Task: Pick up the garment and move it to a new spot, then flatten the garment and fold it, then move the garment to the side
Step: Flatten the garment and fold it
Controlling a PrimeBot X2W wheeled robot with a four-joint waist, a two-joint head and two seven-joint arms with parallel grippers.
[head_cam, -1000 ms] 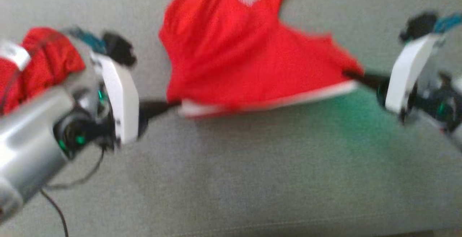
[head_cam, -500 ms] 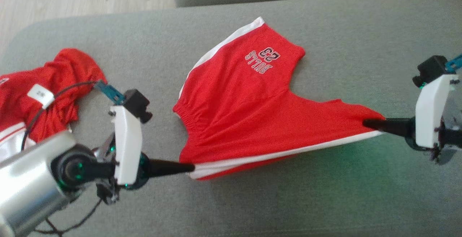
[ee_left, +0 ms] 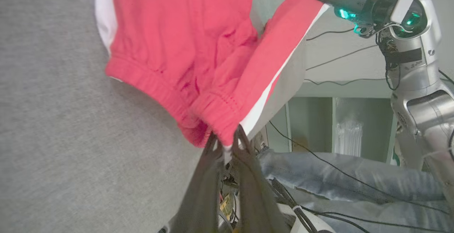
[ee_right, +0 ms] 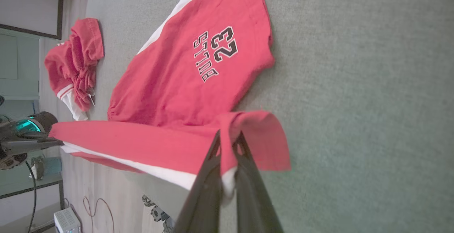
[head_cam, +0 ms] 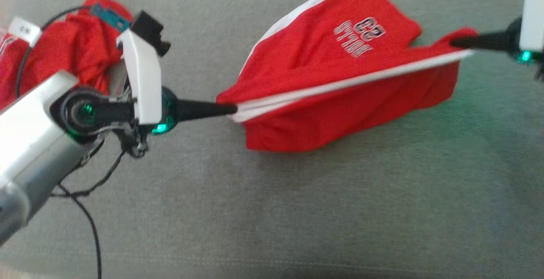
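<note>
The red shorts (head_cam: 340,71) lie across the middle of the grey cushion (head_cam: 297,211), half lifted. The left end effector (head_cam: 231,109), at 9 o'clock of the cloth, is pressed together on the waistband corner. The right end effector (head_cam: 455,41), out at 2 o'clock, pinches the hem of the same leg. The white side stripe runs taut between them, and that leg hangs slack beneath it. The other leg (the one printed BULLS 23) rests flat on the cushion toward 12 o'clock.

This looks like the fold itself: the raised leg is to go over the printed one. To do it well, carry both pinches toward 12 o'clock together and at equal height, so the stripe stays straight. Line the edge up with the far white stripe, lower it onto the cloth, and only then let go. A second red garment (head_cam: 80,45) sits bunched at 10 o'clock, close behind the left arm; that sweep should stay clear of it.
</note>
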